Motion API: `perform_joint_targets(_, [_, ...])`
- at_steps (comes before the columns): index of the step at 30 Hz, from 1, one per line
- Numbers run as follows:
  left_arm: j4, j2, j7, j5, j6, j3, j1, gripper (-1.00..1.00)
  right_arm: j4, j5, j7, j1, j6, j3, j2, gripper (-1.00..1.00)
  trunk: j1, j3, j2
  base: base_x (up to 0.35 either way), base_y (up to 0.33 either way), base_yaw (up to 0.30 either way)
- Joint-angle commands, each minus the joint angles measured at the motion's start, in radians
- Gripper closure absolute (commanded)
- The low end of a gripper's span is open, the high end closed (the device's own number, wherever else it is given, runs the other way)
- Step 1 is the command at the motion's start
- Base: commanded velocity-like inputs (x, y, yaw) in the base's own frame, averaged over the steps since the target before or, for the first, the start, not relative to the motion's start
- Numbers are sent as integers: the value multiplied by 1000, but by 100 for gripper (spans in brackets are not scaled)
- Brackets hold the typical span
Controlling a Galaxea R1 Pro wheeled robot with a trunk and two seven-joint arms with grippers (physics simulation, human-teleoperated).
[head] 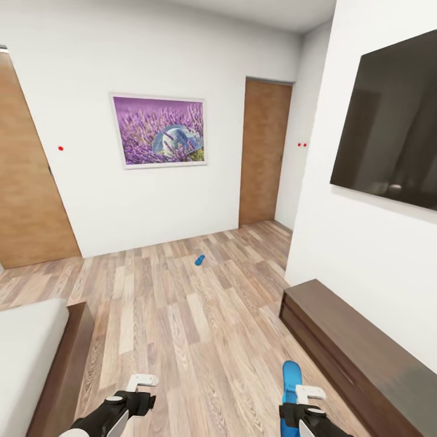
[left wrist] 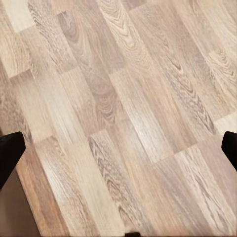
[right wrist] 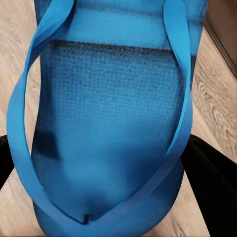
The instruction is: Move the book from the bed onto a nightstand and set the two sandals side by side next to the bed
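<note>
One blue sandal (head: pixel 292 377) is held above the floor at the lower right of the head view, with my right gripper (head: pixel 298 396) shut on it. In the right wrist view this sandal (right wrist: pixel 108 113) sits sole-up-close with its straps showing, and dark fingers (right wrist: pixel 213 183) flank its sides. The other sandal (head: pixel 199 260) lies on the wood floor, far ahead near the white wall. The bed (head: pixel 27 358) shows its off-white mattress corner and dark frame at the lower left. My left gripper (head: pixel 141 383) is open and empty over bare floor beside the bed. The book and the nightstand are out of view.
A long low dark wood cabinet (head: pixel 358 352) runs along the right wall under a wall-mounted TV (head: pixel 394 127). A brown door (head: pixel 262 152) stands ahead at the right and another (head: pixel 24 182) at the left. A lavender picture (head: pixel 159 130) hangs on the far wall.
</note>
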Motion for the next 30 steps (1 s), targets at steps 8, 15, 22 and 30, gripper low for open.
perform_joint_targets(8, [-2,-1,1,-1,6,-7,0,-100,-2,-9,-4,0,5,0,0,100,1,-2,-2,306,0,2])
perform_joint_targets(15, [-3,2,1,-1,5,-7,0,-100,-2,-9,-4,0,5,1,1,100,1,-2,-2,309,0,0])
perform_joint_targets(22, [-2,2,4,0,1,-7,0,-100,-3,-8,-4,0,5,1,2,100,1,-2,-2,315,0,0])
perform_joint_targets(30, [-2,-1,3,-2,0,-7,0,-100,-3,-9,-4,4,5,-1,1,100,1,-2,-2,317,36,0])
